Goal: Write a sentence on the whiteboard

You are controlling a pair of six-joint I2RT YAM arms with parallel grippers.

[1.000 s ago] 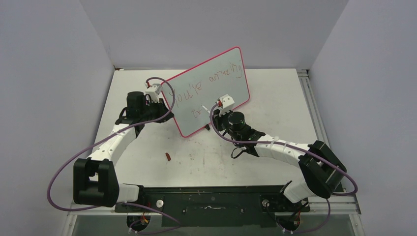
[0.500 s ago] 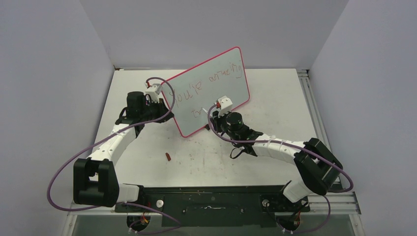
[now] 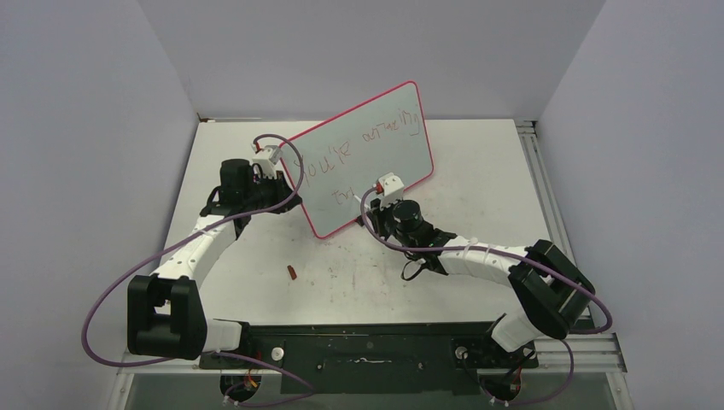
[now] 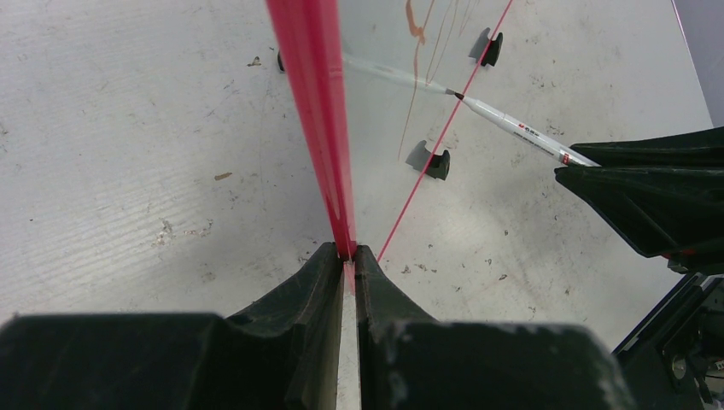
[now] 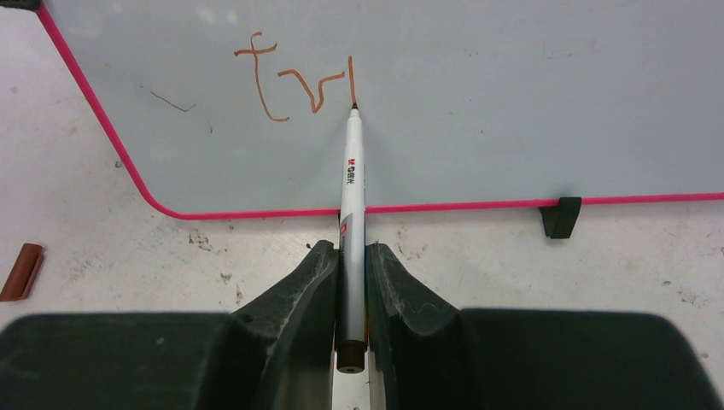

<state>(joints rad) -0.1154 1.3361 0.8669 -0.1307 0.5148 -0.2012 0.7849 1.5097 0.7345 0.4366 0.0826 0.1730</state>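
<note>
The whiteboard (image 3: pixel 376 158) stands tilted on the table, pale with a pink-red rim (image 4: pixel 314 102). My left gripper (image 3: pixel 275 173) (image 4: pixel 348 253) is shut on the board's left edge. My right gripper (image 3: pixel 376 201) (image 5: pixel 352 254) is shut on a white marker (image 5: pixel 352 175), also visible in the left wrist view (image 4: pixel 512 130). The marker's tip touches the board at the end of the lower line. The sentence (image 3: pixel 333 162) runs in thin reddish-brown letters, with a longer upper line and a short lower line reading "tr" and an upright stroke.
A small brown marker cap (image 3: pixel 291 272) (image 5: pixel 20 272) lies on the table, near and left of the board. Black clip feet (image 5: pixel 559 217) (image 4: pixel 437 163) prop up the board's lower edge. Grey walls close in the left, back and right. A metal rail (image 3: pixel 546 201) runs along the table's right side.
My right gripper and the marker have shifted slightly down the board at the lower line, which has gained a stroke. The left arm and the board have stayed still.
</note>
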